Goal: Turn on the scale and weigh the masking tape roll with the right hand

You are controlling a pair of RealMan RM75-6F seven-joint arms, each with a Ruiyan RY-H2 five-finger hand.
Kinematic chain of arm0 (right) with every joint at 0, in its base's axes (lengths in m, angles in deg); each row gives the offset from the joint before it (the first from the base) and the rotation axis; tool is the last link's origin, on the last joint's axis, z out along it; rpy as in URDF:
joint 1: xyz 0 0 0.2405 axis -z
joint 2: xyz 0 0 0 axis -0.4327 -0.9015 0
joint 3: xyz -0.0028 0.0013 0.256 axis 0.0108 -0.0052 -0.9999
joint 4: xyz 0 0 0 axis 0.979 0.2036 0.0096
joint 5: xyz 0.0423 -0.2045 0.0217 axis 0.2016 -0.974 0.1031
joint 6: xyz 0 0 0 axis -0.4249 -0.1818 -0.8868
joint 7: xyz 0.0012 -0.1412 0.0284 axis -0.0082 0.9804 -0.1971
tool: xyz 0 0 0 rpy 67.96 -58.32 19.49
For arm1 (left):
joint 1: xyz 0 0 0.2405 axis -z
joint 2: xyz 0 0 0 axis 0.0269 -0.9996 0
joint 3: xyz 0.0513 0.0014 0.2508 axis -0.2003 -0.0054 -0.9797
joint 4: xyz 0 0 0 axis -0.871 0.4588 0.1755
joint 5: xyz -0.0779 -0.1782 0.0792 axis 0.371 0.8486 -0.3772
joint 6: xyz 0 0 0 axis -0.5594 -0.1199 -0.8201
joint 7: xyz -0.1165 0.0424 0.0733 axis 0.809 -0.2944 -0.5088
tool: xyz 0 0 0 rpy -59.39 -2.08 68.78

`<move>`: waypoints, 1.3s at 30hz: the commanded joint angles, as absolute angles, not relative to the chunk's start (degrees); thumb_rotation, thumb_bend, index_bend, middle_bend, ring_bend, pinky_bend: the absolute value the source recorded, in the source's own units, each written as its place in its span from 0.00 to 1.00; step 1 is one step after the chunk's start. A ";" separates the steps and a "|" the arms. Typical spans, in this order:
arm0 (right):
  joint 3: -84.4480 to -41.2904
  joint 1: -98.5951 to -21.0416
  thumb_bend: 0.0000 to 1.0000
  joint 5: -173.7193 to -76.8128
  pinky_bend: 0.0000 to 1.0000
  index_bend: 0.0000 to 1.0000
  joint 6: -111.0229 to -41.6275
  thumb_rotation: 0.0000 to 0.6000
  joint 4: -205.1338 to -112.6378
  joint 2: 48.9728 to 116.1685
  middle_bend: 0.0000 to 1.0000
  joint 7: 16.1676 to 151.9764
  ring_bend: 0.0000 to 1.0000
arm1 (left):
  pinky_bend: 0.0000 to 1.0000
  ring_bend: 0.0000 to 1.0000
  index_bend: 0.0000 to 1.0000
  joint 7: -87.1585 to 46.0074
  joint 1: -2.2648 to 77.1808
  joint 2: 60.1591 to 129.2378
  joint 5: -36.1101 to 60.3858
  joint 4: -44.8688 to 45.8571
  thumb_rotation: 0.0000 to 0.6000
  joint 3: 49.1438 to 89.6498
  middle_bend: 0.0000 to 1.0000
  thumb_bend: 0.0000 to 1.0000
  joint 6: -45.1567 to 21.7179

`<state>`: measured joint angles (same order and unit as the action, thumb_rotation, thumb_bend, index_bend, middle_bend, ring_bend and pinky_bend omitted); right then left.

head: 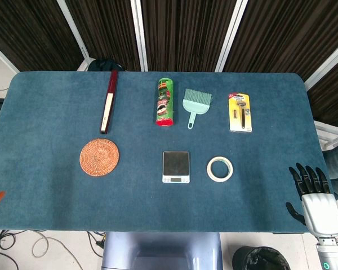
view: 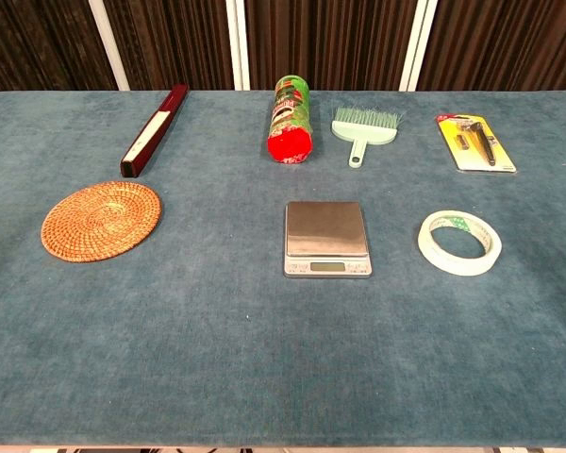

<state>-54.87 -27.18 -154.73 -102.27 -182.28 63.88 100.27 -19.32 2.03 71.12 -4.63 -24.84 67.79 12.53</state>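
Note:
A small silver scale (head: 176, 166) (view: 326, 238) lies flat near the middle of the blue table, its platform bare. Just to its right lies the masking tape roll (head: 220, 169) (view: 459, 243), flat on the cloth. My right hand (head: 314, 194) shows only in the head view, at the table's front right corner, fingers spread and holding nothing, well to the right of the tape. The left hand is in neither view.
Along the back lie a dark red flat stick (head: 108, 101), a green-and-red can on its side (head: 165, 101), a mint brush (head: 196, 104) and a packaged tool on a yellow card (head: 239, 112). A woven round coaster (head: 99, 157) sits left of the scale.

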 commanded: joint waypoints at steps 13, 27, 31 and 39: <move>-54.57 -26.96 0.32 -154.75 0.01 0.00 -102.21 1.00 -182.22 63.37 0.06 99.86 0.04 | 0.00 0.00 0.00 -19.19 1.48 71.06 -5.44 -25.53 1.00 67.62 0.00 0.00 13.83; -52.90 -28.40 0.32 -157.22 0.14 0.00 -99.16 1.00 -182.12 61.91 0.06 97.22 0.14 | 0.00 0.00 0.00 -19.96 1.50 71.40 -4.79 -25.65 1.00 67.79 0.00 0.00 13.78; -51.47 -31.62 0.32 -160.61 0.19 0.00 -94.44 1.00 -181.91 59.58 0.11 93.29 0.21 | 0.00 0.00 0.00 -19.38 1.15 71.17 -4.67 -25.72 1.00 67.97 0.00 0.00 14.37; -53.18 -42.09 0.71 -164.65 0.49 0.01 -83.70 1.00 -179.80 57.89 0.40 84.87 0.48 | 0.00 0.00 0.00 -20.22 1.44 71.44 -4.79 -25.70 1.00 67.72 0.00 0.00 13.77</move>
<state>-52.64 -38.84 -162.98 -87.40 -180.87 58.20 88.82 -20.13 1.39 71.39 -4.87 -25.71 67.71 13.85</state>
